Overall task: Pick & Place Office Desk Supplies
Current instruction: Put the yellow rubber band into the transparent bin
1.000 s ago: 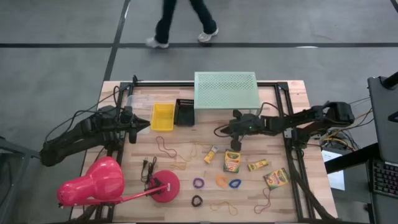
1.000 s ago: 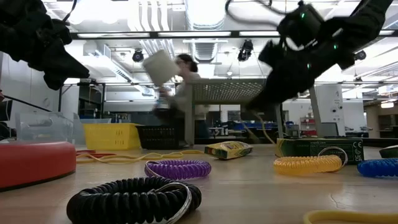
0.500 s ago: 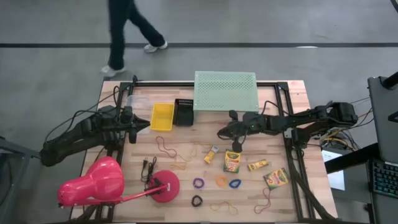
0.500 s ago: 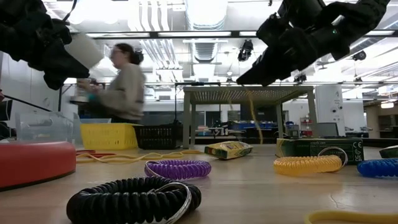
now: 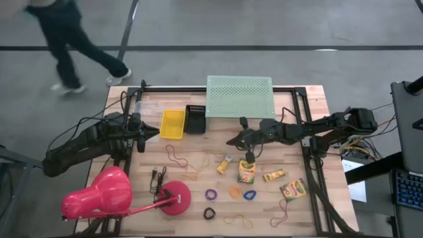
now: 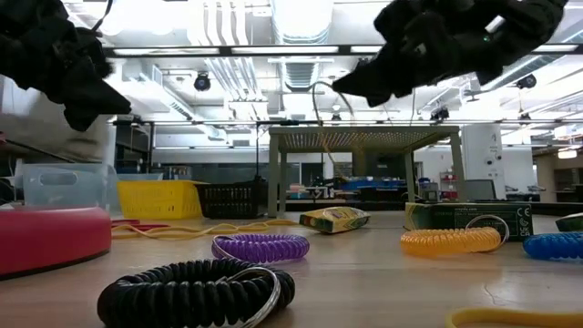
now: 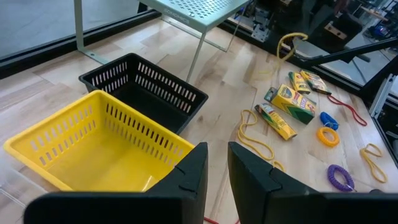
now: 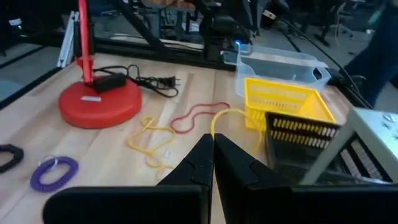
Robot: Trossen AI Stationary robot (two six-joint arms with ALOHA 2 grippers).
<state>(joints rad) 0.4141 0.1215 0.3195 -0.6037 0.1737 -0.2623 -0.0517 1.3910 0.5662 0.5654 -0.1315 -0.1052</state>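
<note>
My right gripper (image 5: 231,141) hovers over the table's middle, below the mint shelf (image 5: 240,96), shut on a thin yellow rubber band (image 8: 231,114). My left gripper (image 5: 156,131) waits at the left, beside the yellow basket (image 5: 173,123), open by a narrow gap with nothing in it. Flat on the table lie crayon boxes (image 5: 246,172) (image 5: 274,176) (image 5: 293,189). Near them are the purple (image 5: 211,194), orange (image 5: 235,192), blue (image 5: 250,195) and black (image 5: 209,213) ring loops and loose rubber bands (image 5: 175,157). My right gripper pinches the yellow rubber band at one point of its loop (image 8: 213,132) between its shut fingertips. The fingers lie nearly level and point toward the table's left. The band arcs out from the tips and hangs slack (image 6: 339,150), clear of the table.
A black basket (image 5: 196,119) stands beside the yellow one, with a clear bin (image 5: 149,109) at the far left. The pink lamp (image 5: 112,192) and its red base (image 5: 176,197) fill the near left corner. A person walks beyond the far edge (image 5: 73,39).
My right gripper has risen and gone toward the table's left, tipping from a downward slant to nearly level. The yellow band, which trailed down toward the table, now hangs clear of it. The person behind the table has walked to the left.
</note>
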